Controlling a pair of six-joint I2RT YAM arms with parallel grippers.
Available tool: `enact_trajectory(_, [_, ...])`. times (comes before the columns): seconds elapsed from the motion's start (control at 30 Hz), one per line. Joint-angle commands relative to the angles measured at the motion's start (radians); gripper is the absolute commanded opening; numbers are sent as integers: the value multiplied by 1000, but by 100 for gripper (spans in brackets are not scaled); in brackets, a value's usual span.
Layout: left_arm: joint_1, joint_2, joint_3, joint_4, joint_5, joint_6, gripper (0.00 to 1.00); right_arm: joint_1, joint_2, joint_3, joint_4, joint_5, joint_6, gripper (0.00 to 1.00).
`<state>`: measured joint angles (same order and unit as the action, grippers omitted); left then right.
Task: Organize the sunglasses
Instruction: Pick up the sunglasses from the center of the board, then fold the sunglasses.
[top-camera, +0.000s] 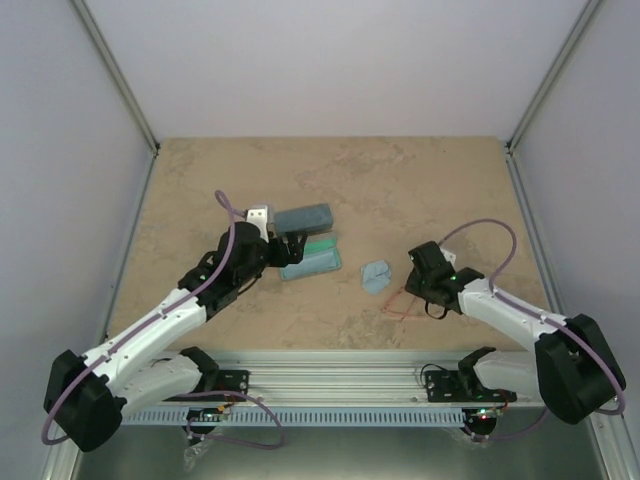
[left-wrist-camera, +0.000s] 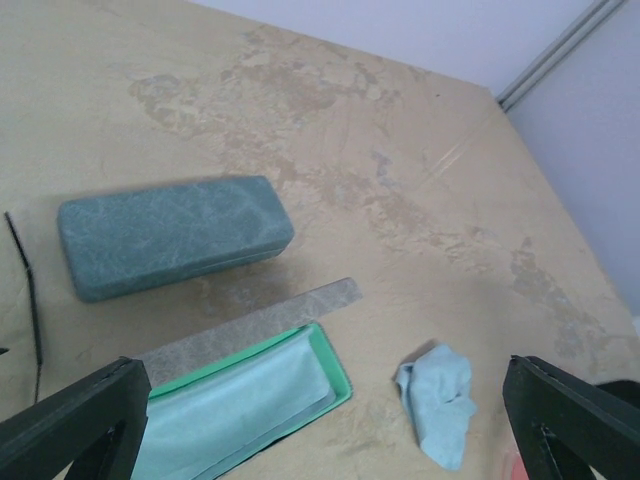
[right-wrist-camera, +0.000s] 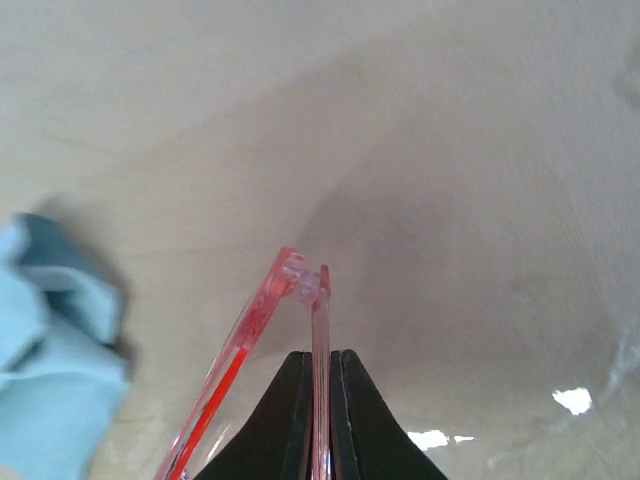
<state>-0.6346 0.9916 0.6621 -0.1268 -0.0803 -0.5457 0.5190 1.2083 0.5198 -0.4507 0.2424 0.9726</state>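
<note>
Right end effector (right-wrist-camera: 318, 362) is clamped shut on a temple of the red sunglasses (right-wrist-camera: 255, 320), low at the near-right tabletop (top-camera: 440, 190), frame pointing left, and the open green case (left-wrist-camera: 340, 368) is off to its left, closer to the wide-open, empty left end effector (top-camera: 283, 245).

The sandy, mottled surface (top-camera: 400, 180) carries a closed blue-grey case (left-wrist-camera: 175, 235) ahead of the left hand (top-camera: 288, 246), a little to its left. An open case (left-wrist-camera: 250, 395) with a green inside lies right under that hand, between its fingers. A thin dark glasses arm (left-wrist-camera: 30, 290) lies at its far left. A crumpled light blue cloth (top-camera: 377, 275) sits just left of the right hand (right-wrist-camera: 320, 360), apart from the cases. The red-framed sunglasses (right-wrist-camera: 247, 335) are pinched at that hand's tips; whether they rest on the surface is unclear.
</note>
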Motion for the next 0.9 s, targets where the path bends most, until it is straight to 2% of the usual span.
enact_trajectory(0.0, [4,-38,-1,67,71,22,99,-5,-35,115,59,13,-164,1])
enact_trajectory(0.17, [4,-70,19,122,201,48,99,-3,-43,233,201,-130,-346,1])
enact_trajectory(0.3, [4,-88,34,212,404,78,99,9,-35,317,361,-304,-457,1])
enact_trajectory(0.43, [4,-78,56,292,552,47,99,32,-32,409,486,-501,-540,1])
enact_trajectory(0.67, [4,-16,131,338,663,-61,94,62,-40,456,664,-835,-565,1])
enact_trajectory(0.87, [4,2,106,493,751,-115,79,102,-39,466,718,-919,-550,0])
